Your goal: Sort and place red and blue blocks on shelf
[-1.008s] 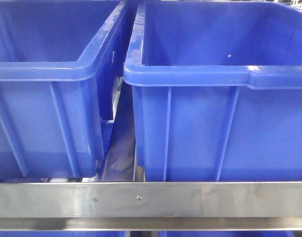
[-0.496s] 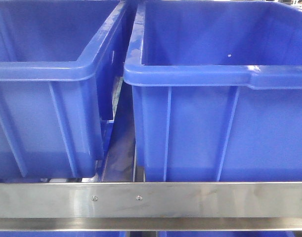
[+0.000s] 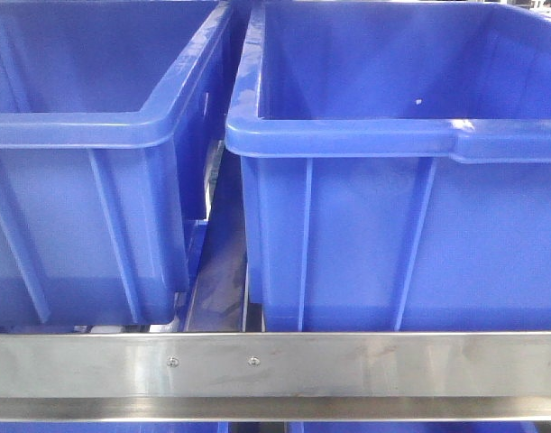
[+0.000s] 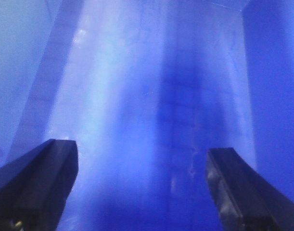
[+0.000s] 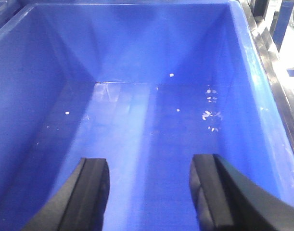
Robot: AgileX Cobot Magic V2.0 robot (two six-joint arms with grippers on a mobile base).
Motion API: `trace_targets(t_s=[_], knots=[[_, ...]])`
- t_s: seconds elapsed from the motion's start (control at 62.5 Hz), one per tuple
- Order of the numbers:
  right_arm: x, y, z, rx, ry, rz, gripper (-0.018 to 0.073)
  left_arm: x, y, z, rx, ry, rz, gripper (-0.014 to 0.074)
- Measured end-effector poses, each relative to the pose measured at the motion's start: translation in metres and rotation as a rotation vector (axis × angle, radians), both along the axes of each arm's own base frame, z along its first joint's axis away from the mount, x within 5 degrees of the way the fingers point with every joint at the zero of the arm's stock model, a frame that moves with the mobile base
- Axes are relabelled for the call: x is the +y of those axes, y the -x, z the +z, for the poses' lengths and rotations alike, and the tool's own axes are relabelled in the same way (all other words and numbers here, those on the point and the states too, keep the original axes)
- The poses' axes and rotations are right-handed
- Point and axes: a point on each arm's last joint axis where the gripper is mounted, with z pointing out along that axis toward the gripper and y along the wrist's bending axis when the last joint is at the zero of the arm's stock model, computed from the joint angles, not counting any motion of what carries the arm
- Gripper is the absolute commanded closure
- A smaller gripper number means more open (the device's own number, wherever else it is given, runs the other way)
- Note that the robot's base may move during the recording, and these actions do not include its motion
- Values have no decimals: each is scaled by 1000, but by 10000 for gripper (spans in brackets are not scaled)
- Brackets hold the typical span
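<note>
left gripper (image 4: 142,187) wide open, empty, in left bin (image 3: 86,126) | right gripper (image 5: 149,192) wide open, empty, above right bin (image 3: 392,135) | narrow gap between bins | shelf (image 3: 347,365) rail near | no writing readable

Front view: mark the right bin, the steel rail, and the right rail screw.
right bin (image 3: 374,244), front view, ribbed front wall
steel rail (image 3: 392,365), front view, flat face
right rail screw (image 3: 253,362), front view, head

The left gripper (image 4: 142,192) shows two matte black, blocky, wedge-shaped fingers (image 4: 38,185), one with a small brass-coloured speck near its base; the right gripper (image 5: 149,197) has black curved fingers (image 5: 91,195) with flat inner pads
</note>
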Motion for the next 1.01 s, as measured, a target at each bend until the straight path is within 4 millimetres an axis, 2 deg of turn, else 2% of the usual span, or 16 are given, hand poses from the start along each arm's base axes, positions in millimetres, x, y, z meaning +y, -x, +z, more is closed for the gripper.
trace_targets(t_s=[0.08,0.144,0.208,0.256,0.272,0.304,0.368,0.592,0.8,1.008], knots=[[0,0,0,0,0,0,126,0,0,0,0,0,0,10],[0,0,0,0,0,0,209,0,0,0,0,0,0,65],[0,0,0,0,0,0,355,0,0,0,0,0,0,187],[0,0,0,0,0,0,517,0,0,0,0,0,0,342],[0,0,0,0,2,0,531,0,0,0,0,0,0,393],[0,0,0,0,2,0,498,0,0,0,0,0,0,496],[0,0,0,0,2,0,503,0,0,0,5,-1,0,437],[0,3,1,9,4,0,510,2,12,13,-39,-3,-2,452],[-4,23,10,36,10,-3,510,9,40,34,-138,-50,-12,452],[-8,48,17,89,19,-8,510,15,75,31,-206,-55,-13,452]])
